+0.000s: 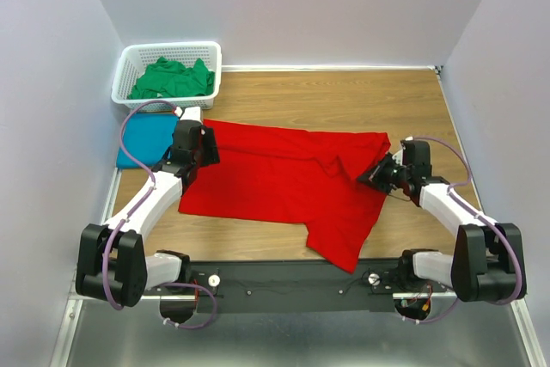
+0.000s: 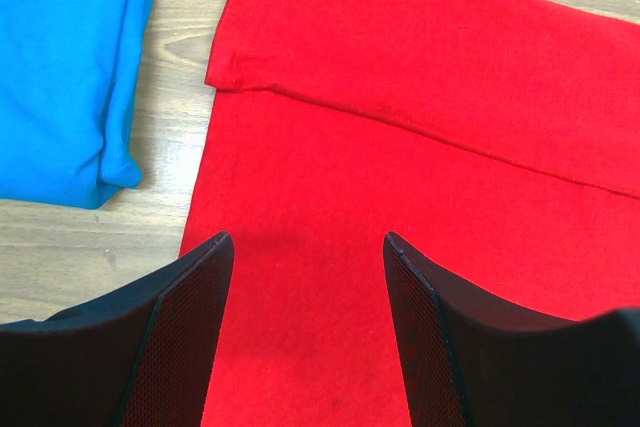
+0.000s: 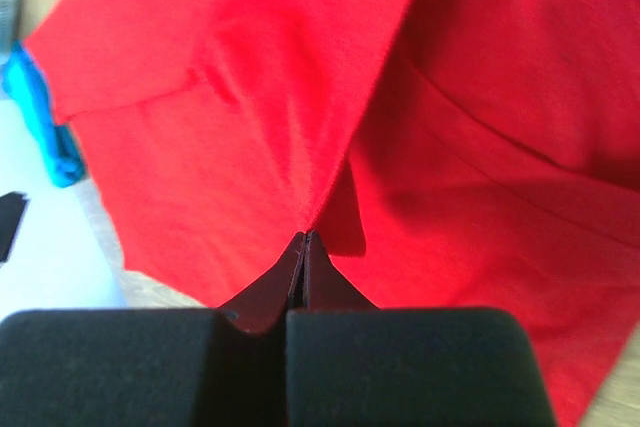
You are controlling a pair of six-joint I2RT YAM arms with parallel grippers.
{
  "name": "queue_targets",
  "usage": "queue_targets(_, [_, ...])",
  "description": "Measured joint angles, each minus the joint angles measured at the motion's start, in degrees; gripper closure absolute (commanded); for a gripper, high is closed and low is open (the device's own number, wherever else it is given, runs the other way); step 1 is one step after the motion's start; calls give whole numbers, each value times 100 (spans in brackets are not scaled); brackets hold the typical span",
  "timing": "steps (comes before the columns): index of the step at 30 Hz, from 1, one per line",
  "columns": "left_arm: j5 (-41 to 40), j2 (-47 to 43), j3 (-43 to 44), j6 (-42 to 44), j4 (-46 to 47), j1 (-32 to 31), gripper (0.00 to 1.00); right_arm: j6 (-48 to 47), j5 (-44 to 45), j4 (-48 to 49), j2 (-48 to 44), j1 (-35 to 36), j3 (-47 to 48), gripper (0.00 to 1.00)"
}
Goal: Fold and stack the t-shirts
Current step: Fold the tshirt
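The red t-shirt (image 1: 284,182) lies spread across the table middle, one part hanging toward the near edge. My left gripper (image 1: 191,154) is open over its left edge, jaws apart above the red cloth (image 2: 400,147). My right gripper (image 1: 378,174) is shut on a lifted fold of the red shirt (image 3: 300,97) at its right side. The teal blue t-shirt (image 1: 148,137) lies folded at the left, also in the left wrist view (image 2: 60,57). The green t-shirt (image 1: 172,79) sits crumpled in the basket.
A white lattice basket (image 1: 129,62) stands at the back left corner. Walls close in on left, right and back. Bare wooden table (image 1: 344,96) lies behind the red shirt.
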Motion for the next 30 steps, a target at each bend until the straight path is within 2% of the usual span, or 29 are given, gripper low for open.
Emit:
queue_targets(5, [-2,2,0,0,-2,0,31,24,195,-109,116,22,-216,96])
queue_targets(9, [0,4,0,4,-4,0,31,42,328,-282,238,22,-262,82])
queue_targets(12, [-2,11,0,7,-4,0,31,-72,422,-487,264,24,-212,66])
queue_targets(13, [0,11,0,7,-7,0,31,-142,483,-636,264,24,-127,64])
queue_targets(21, [-2,50,4,9,-17,0,31,-968,1003,-1366,166,175,1196,61])
queue_targets(26, [-2,79,55,13,-37,0,31,-1574,1375,-1412,256,1172,2015,62])
queue_targets(30, [-2,83,83,15,-37,0,31,-1956,1725,-1408,756,2031,2326,64])
